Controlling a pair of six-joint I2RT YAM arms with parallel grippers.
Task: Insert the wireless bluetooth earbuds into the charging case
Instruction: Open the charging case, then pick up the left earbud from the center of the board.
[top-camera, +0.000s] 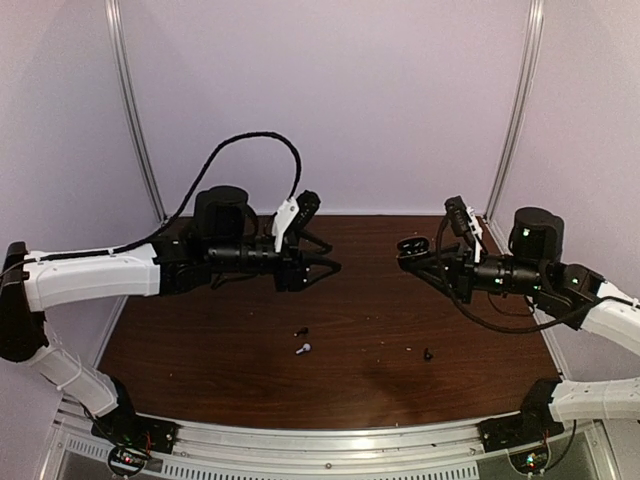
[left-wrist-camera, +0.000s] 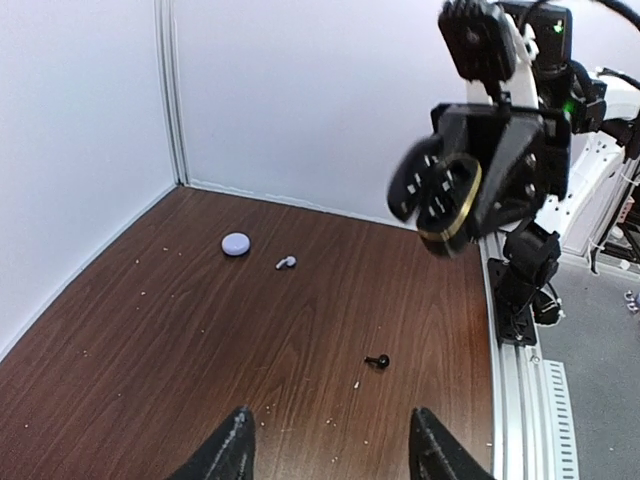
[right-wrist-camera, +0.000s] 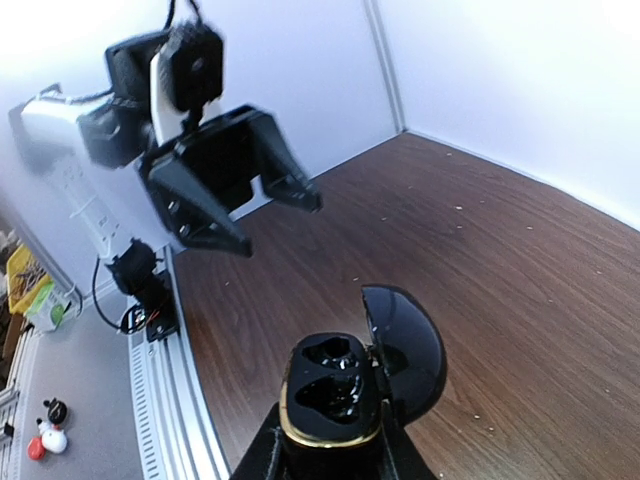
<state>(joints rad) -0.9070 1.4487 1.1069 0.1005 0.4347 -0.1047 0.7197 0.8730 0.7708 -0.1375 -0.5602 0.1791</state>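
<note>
Dark wooden surface (left-wrist-camera: 200, 380) holds a small black earbud (left-wrist-camera: 378, 361) ahead of the empty, spread left tool (left-wrist-camera: 330, 440); right tool (right-wrist-camera: 333, 445) clamps the open black case (right-wrist-camera: 330, 395).

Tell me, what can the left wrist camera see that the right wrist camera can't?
Only the left wrist camera shows the loose bits on the table: a white earbud, a black earbud and a small pale round disc. Only the right wrist camera looks down into the open charging case, showing its two dark hollows and flipped-back lid, plus the left gripper from the front, open and empty. Both show the brown table and that black case with its gold rim, held by the right gripper.
</note>
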